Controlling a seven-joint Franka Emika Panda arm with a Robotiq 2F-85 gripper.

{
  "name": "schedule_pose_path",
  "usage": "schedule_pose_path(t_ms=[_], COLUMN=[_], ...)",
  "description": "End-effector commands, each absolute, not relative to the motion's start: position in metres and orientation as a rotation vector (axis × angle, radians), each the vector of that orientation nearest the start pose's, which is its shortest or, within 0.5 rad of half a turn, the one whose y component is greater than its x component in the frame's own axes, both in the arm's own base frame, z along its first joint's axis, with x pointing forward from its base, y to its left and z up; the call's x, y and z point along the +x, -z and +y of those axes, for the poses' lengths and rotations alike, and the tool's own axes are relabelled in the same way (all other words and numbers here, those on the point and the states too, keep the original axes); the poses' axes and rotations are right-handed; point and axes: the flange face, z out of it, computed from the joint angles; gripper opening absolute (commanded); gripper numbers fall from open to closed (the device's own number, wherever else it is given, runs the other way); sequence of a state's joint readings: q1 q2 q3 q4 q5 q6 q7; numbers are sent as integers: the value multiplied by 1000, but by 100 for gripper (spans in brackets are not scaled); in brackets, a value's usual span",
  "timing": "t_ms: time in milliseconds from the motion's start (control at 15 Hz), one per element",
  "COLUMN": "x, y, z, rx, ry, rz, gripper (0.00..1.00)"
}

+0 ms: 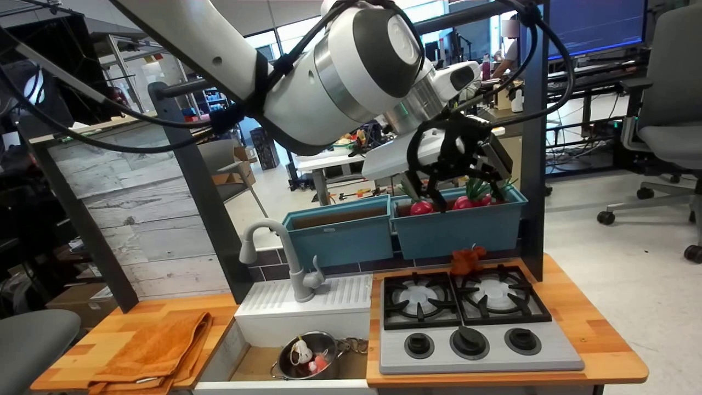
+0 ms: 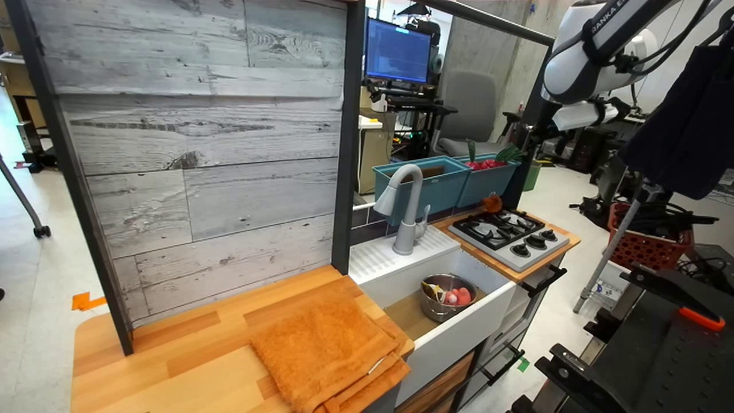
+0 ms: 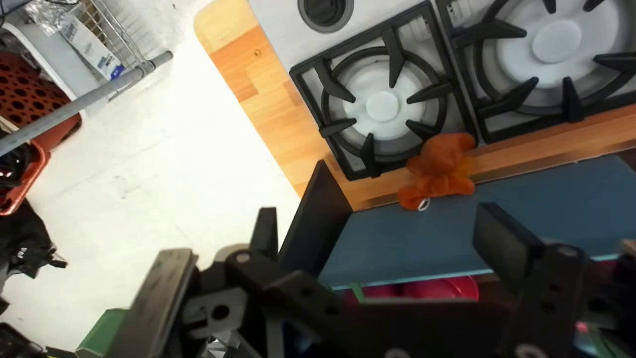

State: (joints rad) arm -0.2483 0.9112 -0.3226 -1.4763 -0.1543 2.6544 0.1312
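Note:
My gripper (image 1: 470,199) hangs at the teal planter (image 1: 458,236) behind the stove, where red radishes (image 1: 421,208) with green tops fill the box. In the wrist view my gripper (image 3: 378,214) stands open, its fingers (image 3: 502,243) spread wide with no object gripped. Past the fingertips appear the planter's front wall (image 3: 412,238) and part of a red radish (image 3: 437,288); the gripper body hides the rest. Whether a finger touches a radish I cannot tell. A small orange plush toy (image 3: 439,171) sits at the counter's back edge, below the planter.
Beside it hangs another teal planter (image 1: 340,241), with a brown bottom. A stove (image 1: 477,345), a grey faucet (image 1: 285,247) and a metal pot (image 2: 438,310) holding toy food in the sink lie around. An orange towel (image 2: 332,344) covers the counter. A dark post (image 1: 535,164) rises near the gripper.

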Motion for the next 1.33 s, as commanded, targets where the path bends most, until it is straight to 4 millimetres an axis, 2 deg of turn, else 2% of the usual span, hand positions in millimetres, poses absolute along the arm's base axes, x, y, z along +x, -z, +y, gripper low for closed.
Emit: schedule_pose_path(t_ms=[0, 333, 600, 733, 800, 1000, 1133, 1267], x=[656, 668, 693, 706, 688, 700, 702, 704], y=[-168, -123, -92, -85, -88, -82, -80, -71], z=[-355, -361, -353, -345, -345, -338, -340, -345], rx=[-3426, -3421, -3345, -3295, -3342, -3320, -3326, -3345], ry=[394, 363, 420, 433, 412, 431, 439, 442], rz=[753, 849, 962, 1016, 954, 982, 991, 1018], gripper=[100, 100, 100, 100, 100, 100, 100, 100])
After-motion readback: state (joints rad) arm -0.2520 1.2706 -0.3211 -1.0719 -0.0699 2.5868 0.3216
